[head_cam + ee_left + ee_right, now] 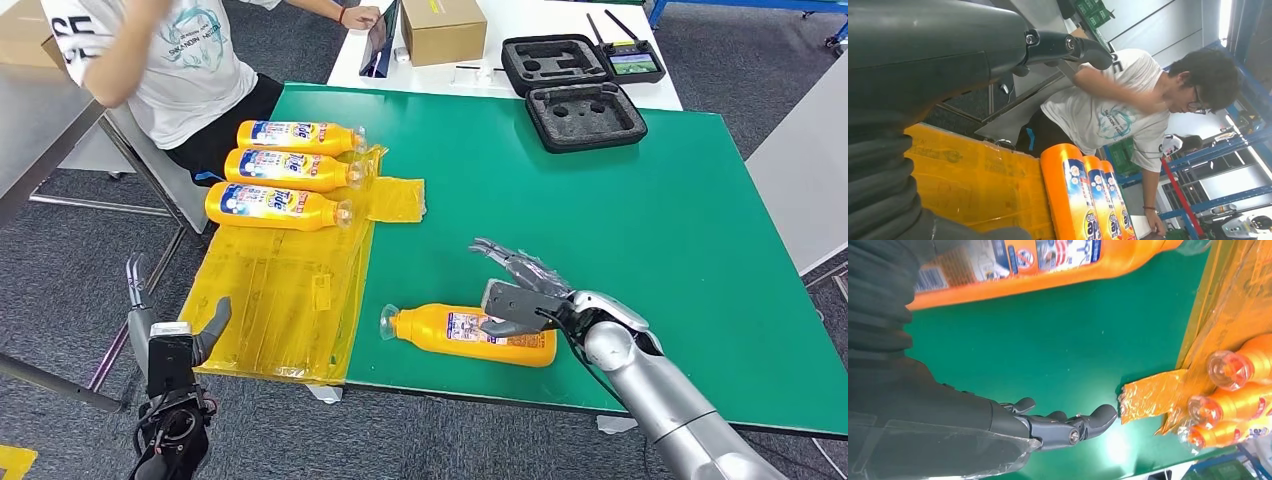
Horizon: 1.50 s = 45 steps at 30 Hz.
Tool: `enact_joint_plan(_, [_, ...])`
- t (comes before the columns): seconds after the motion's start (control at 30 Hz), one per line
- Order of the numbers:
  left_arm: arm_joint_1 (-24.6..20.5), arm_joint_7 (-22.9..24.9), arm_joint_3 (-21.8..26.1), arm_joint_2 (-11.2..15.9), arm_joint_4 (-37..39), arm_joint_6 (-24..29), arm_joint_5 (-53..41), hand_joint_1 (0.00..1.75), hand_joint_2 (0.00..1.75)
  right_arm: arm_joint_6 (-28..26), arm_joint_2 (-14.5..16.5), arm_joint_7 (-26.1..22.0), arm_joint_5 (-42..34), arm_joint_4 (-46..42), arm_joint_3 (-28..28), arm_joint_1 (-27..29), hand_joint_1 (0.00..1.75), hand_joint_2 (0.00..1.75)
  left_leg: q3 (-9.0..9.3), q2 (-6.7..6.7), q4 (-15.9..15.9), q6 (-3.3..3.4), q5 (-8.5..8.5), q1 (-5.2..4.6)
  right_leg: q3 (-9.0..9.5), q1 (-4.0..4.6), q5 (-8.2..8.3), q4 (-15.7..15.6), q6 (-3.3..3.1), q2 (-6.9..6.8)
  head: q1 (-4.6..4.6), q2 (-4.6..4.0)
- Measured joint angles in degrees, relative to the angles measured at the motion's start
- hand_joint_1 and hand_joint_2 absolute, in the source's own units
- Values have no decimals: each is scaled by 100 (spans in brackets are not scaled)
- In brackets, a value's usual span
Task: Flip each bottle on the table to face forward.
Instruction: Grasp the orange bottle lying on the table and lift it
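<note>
1. Green table (640, 200): the landmark surface; a yellow plastic sheet (280, 290) covers its left near part.
2. Single orange bottle (470, 333): lies on its side on the bare green near the table's front edge, just right of the sheet, cap toward the sheet.
3. Right hand (520, 290): hovers over the bottle's base end, fingers spread apart; the thumb lies across the bottle's top, and whether it touches cannot be told.
4. Three orange bottles (285, 170): lie side by side on the sheet's far end, labels up, caps pointing right.
5. Left hand (165, 335): hangs off the table's left front corner, fingers apart, holding nothing.
6. Person in a white shirt (170, 60): sits beyond the table's far left corner.
</note>
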Motion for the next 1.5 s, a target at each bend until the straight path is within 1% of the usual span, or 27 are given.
enact_joint_plan(0.2, [-10,0,4,-42,-2,-54,-4,0,175,32,9,-9,-17,45,104,-17,0,175,0,0,0,0,0,0,0,0,0,0,0,0,0,0])
enact_joint_plan(0.53, [-59,0,4,-50,4,-38,126,0,175,-4,130,61,117,65,318,-50,0,175,0,1,0,0,1,1,0,1,0,1,0,0,0,0])
enact_joint_plan(1.0, [-58,0,9,-50,4,-38,151,0,175,2,166,118,226,88,465,-68,0,175,0,0,0,0,1,1,-1,1,0,1,0,0,-1,0])
enact_joint_plan(1.3, [-59,0,57,-50,19,-48,153,0,175,-3,353,138,415,534,559,-67,0,175,0,1,-1,0,0,1,-3,1,-1,0,0,0,0,0])
enact_joint_plan(1.5, [-76,0,61,-50,88,-74,156,0,175,12,395,159,493,910,565,-71,0,175,0,0,0,0,0,1,-2,0,0,0,0,0,-1,0])
